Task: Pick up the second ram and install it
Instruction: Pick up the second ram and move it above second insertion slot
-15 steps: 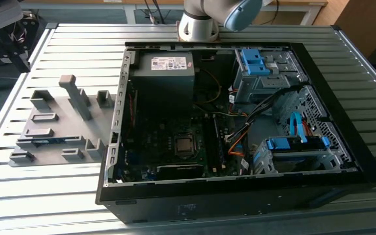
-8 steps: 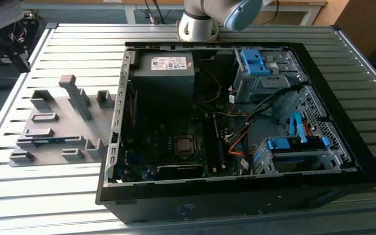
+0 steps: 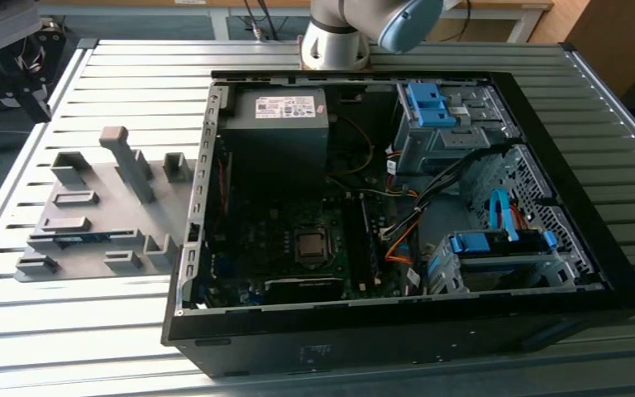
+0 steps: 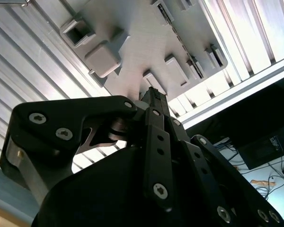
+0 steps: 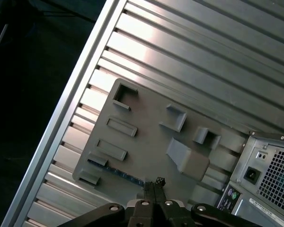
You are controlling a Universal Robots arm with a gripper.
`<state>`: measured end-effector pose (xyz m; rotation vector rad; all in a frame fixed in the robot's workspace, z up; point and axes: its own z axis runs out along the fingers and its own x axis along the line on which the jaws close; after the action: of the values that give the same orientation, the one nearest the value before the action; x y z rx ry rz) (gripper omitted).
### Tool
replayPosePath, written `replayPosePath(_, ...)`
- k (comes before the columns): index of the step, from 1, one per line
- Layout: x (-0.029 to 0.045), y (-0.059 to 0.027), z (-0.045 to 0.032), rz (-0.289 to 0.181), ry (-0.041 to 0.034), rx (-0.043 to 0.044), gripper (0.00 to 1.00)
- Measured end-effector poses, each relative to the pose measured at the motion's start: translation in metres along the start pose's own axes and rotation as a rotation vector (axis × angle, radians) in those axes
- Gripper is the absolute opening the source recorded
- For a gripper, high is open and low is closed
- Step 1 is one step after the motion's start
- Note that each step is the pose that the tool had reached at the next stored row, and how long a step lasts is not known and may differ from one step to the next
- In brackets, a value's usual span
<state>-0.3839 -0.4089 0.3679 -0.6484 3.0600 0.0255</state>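
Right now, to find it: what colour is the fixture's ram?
The ram is blue, clearest in the exterior view.

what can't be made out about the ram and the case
- Slim blue-green ram strip: first wrist view, one end hidden behind the black claw; chips too small.
- Dark motherboard in the open black computer case: exterior view, slots too small and dim.
- Grey robot arm: exterior view, cut off by the top edge.
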Motion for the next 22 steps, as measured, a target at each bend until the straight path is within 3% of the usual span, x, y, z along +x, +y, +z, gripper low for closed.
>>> replayPosePath(22, 0.0005, 0.0001, 0.0, -0.05, 0.0007, -0.0008, 0.11)
